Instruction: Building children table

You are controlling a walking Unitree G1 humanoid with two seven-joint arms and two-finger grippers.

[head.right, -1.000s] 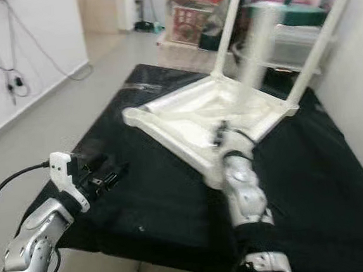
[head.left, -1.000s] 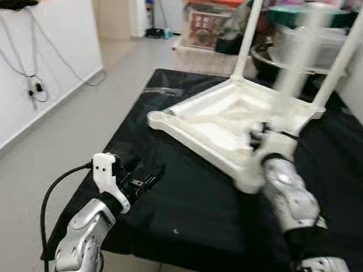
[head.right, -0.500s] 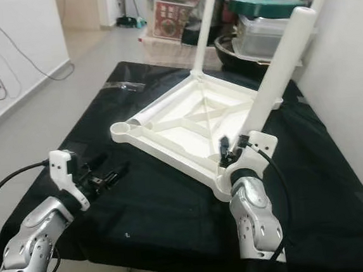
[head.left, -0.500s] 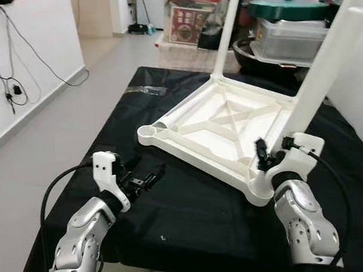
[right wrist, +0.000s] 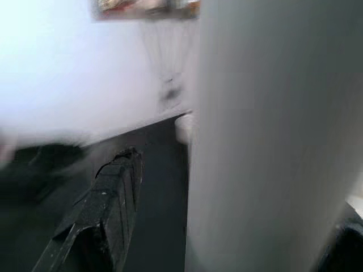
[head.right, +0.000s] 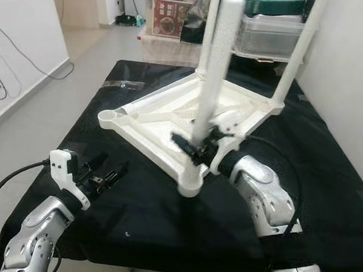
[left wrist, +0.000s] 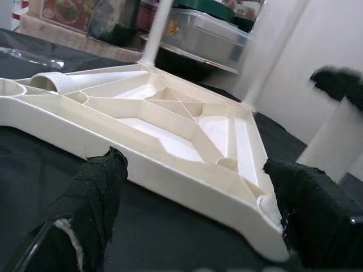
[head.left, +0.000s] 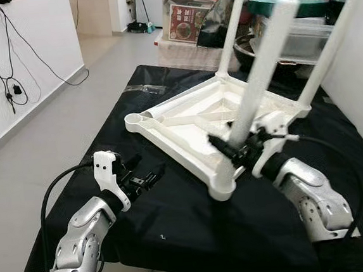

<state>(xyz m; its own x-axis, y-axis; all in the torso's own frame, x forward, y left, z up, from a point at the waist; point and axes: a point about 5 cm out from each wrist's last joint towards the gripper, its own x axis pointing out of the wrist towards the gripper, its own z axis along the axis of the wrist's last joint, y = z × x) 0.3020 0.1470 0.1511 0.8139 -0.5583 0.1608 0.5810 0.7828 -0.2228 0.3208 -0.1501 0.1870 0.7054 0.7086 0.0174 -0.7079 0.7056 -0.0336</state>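
**Right gripper open around a loose leg at the upturned table**

A white plastic table [head.left: 193, 119] lies upside down on a worktop [head.left: 176, 225] draped in black cloth, in the middle of the head views. Two legs stand up from its far corners: one [head.left: 234, 26] at upper centre, the other [head.left: 332, 37] at upper right. A third leg [head.left: 262, 71], blurred, slants up through the centre of the frame. Its lower end is near the table's near corner, and the right gripper [head.left: 233, 149] is open around it just above that end. In the right wrist view the leg [right wrist: 266, 141] is a broad pale column close beside one black finger [right wrist: 108, 209].

The left gripper [head.left: 146, 177] sits over the cloth at lower left, apart from the table, fingers spread wide with nothing between them. In its wrist view both taped fingertips [left wrist: 96, 192] frame the table's ribbed underside [left wrist: 170, 130] and an empty round leg socket [left wrist: 54, 82].

Behind the worktop, at the top of the frame, are a green lid [head.left: 287, 2] on clear storage boxes [head.left: 299, 30] and an orange-topped bin [head.left: 190, 11] with a printed label too small to read. Cables [head.left: 7, 68] hang on the white wall at upper left.
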